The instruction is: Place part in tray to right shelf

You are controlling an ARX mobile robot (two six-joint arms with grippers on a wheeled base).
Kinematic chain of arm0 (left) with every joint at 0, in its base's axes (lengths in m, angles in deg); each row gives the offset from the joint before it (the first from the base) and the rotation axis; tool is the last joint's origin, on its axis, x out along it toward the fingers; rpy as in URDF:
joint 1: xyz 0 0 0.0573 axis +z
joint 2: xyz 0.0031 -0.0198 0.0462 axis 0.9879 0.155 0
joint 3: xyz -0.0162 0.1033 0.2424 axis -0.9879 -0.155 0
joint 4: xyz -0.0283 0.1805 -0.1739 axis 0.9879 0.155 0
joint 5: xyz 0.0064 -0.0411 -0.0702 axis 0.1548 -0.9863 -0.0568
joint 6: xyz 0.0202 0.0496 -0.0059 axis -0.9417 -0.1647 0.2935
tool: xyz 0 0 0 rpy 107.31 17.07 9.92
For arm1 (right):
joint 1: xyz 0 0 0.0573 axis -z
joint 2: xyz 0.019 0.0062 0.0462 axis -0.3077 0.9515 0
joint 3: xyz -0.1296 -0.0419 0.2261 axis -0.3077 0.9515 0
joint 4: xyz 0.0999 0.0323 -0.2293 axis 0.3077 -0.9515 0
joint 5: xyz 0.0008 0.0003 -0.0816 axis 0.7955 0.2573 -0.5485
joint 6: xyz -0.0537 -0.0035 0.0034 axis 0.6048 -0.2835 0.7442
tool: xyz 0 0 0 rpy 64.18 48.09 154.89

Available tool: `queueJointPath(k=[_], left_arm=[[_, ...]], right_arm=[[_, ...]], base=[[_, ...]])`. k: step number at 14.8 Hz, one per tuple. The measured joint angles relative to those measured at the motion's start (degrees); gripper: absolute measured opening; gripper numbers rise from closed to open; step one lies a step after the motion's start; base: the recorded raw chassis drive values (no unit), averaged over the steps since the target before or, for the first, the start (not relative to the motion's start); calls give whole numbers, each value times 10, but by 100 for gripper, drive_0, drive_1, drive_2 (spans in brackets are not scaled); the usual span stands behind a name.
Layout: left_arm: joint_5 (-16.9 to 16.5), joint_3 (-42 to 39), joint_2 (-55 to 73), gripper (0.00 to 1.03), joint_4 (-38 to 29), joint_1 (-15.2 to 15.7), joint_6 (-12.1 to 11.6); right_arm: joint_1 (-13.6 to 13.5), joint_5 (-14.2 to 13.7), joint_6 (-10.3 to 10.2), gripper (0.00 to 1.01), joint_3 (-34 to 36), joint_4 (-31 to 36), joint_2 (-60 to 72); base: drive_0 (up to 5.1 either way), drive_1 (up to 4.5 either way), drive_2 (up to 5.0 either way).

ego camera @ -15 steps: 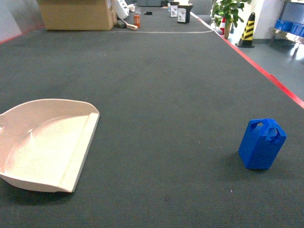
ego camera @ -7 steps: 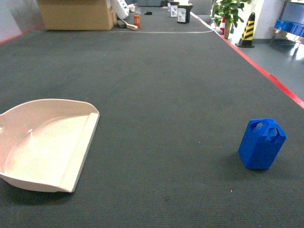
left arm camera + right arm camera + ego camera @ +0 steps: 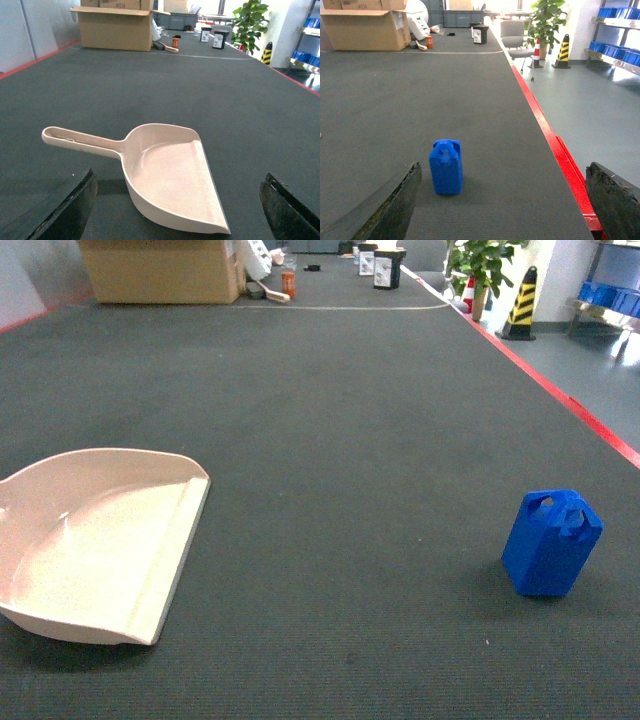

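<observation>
The cream-white tray (image 3: 95, 545) lies on the dark mat at the left in the head view, its flat lip facing right. The blue part (image 3: 551, 543) stands upright on the mat at the right. Neither gripper shows in the head view. In the left wrist view my left gripper (image 3: 180, 200) is open, just short of the tray (image 3: 167, 170), whose handle (image 3: 80, 141) points left. In the right wrist view my right gripper (image 3: 504, 200) is open and empty, with the part (image 3: 446, 166) ahead, near its left finger (image 3: 395, 205). The right shelf (image 3: 612, 295), a steel rack with blue crates, stands far off at the right.
A red strip (image 3: 560, 390) marks the mat's right edge, with grey floor beyond it. At the far end are a cardboard box (image 3: 160, 270), small bottles and boxes (image 3: 385, 265), a potted plant (image 3: 480, 265) and a striped cone (image 3: 521, 302). A chair (image 3: 512, 37) stands off the mat.
</observation>
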Motion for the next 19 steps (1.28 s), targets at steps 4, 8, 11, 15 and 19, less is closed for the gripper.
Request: queueJointPath(k=[4,8,11,15,19], left_arm=[[0,0,0,98,0,0,0],[0,0,0,98,0,0,0],[0,0,0,98,0,0,0],[0,0,0,98,0,0,0],[0,0,0,98,0,0,0]], right_arm=[[0,0,0,98,0,0,0],[0,0,0,98,0,0,0],[0,0,0,98,0,0,0],[0,0,0,98,0,0,0],[0,0,0,98,0,0,0]], base=[[0,0,0],[0,0,0],[0,0,0],[0,0,0],[0,0,0]])
